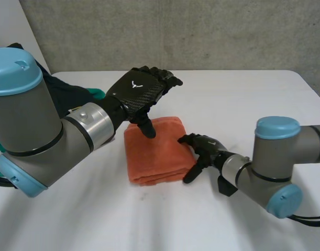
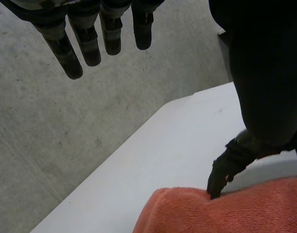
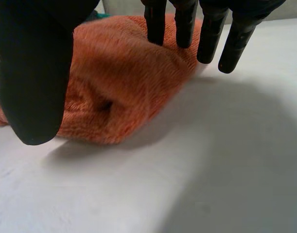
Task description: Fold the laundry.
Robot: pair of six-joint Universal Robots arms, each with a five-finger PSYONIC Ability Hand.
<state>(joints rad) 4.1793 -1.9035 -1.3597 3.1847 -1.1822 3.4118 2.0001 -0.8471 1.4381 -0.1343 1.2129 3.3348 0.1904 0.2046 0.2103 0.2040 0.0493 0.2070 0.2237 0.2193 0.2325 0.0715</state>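
The orange towel [image 1: 154, 151] lay near the middle of the white table [image 1: 243, 99] as a compact rectangle, with stacked layers showing along its 6 o'clock edge. By that look, its folding was done or nearly done.

The left hand [image 1: 139, 89] hovered over the towel's 11 o'clock corner. Its fingers were straight and slightly apart and gripped nothing, and one digit pointed down onto the cloth. The right hand [image 1: 201, 149] sat at the towel's 3 o'clock edge, straight fingertips resting on the cloth and thumb held clear, not pinching.

A heap of dark clothes [image 1: 65, 89] with a green piece lay at 10 o'clock from the towel, behind the left arm. It looked unfolded, so probably most of the work remained.

The table was smooth, matte and otherwise bare, and a rough grey concrete wall [image 1: 201, 31] rose behind its 12 o'clock edge.
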